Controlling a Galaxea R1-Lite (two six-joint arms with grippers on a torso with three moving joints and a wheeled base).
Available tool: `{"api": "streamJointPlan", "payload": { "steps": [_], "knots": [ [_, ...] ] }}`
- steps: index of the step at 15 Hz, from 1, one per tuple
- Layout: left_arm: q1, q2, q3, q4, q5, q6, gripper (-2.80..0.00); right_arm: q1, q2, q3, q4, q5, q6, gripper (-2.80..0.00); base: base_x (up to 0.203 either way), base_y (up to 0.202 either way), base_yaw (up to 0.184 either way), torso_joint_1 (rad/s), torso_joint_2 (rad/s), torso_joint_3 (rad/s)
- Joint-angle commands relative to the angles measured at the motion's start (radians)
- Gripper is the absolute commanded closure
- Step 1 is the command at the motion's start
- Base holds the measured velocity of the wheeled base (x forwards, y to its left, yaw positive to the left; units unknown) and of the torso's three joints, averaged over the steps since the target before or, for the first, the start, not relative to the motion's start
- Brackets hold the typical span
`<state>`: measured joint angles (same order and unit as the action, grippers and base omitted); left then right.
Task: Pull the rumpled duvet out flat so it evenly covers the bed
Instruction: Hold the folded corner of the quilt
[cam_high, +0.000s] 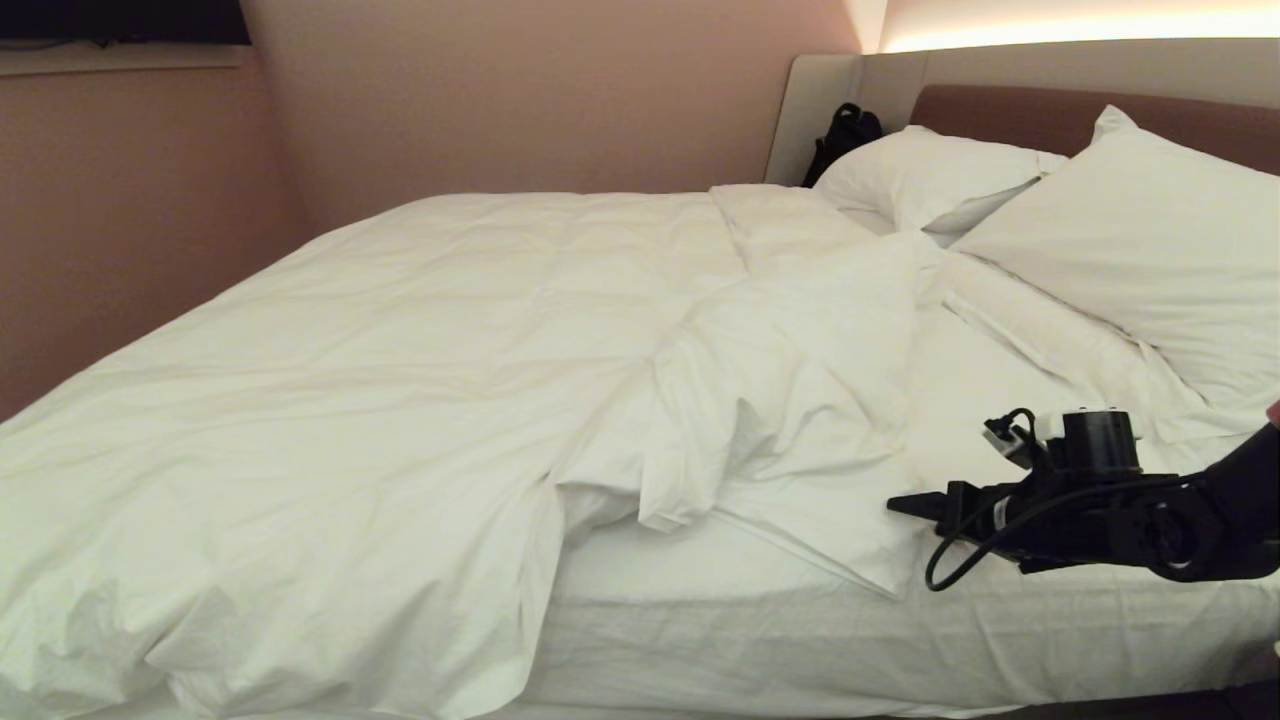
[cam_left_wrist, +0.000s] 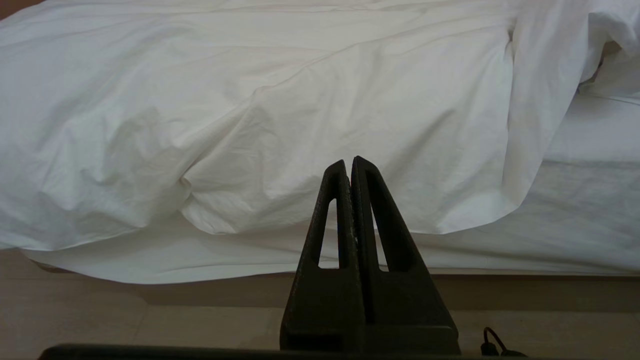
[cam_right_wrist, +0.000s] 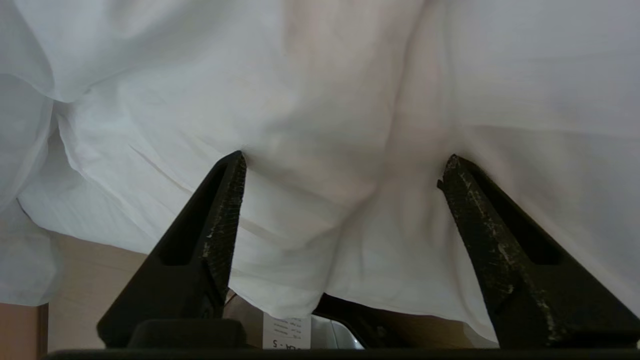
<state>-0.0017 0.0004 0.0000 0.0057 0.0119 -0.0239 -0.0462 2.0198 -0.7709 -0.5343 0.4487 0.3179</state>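
Note:
The white duvet (cam_high: 400, 350) covers the left and middle of the bed (cam_high: 800, 650) and bunches into a rumpled fold near the middle, leaving bare sheet on the right. Its near corner flap lies by the bed's front edge. My right gripper (cam_high: 905, 507) hovers low over the sheet beside that flap, pointing at it. In the right wrist view this gripper (cam_right_wrist: 345, 160) is open wide, with duvet cloth (cam_right_wrist: 325, 100) spanning the gap and nothing clamped. My left gripper (cam_left_wrist: 349, 162) is shut and empty, parked low beside the bed, facing the hanging duvet (cam_left_wrist: 250, 100).
Two plump white pillows (cam_high: 1150, 240) (cam_high: 930, 175) lean on the padded headboard (cam_high: 1000, 110). A black bag (cam_high: 845, 135) sits at the headboard's far corner. A pink wall runs along the bed's far side. Pale floor (cam_left_wrist: 100, 320) shows below the bed.

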Motion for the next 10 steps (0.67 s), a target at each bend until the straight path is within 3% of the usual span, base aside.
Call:
{"api": "streamJointPlan", "payload": {
  "steps": [1,5,10],
  "knots": [
    [0.0,0.0,0.0,0.0,0.0,-0.001,0.0,0.015,0.004,-0.005,-0.004,0.004,0.004,-2.8,0.0,0.0,0.0,0.0,0.0,0.0],
    [0.0,0.0,0.0,0.0,0.0,-0.001,0.0,0.041,0.006,-0.033,-0.026,0.08,0.013,-2.8,0.0,0.0,0.0,0.0,0.0,0.0],
    [0.0,0.0,0.0,0.0,0.0,-0.001,0.0,0.065,0.056,-0.084,-0.027,0.082,0.018,-2.8,0.0,0.0,0.0,0.0,0.0,0.0]
  ]
}}
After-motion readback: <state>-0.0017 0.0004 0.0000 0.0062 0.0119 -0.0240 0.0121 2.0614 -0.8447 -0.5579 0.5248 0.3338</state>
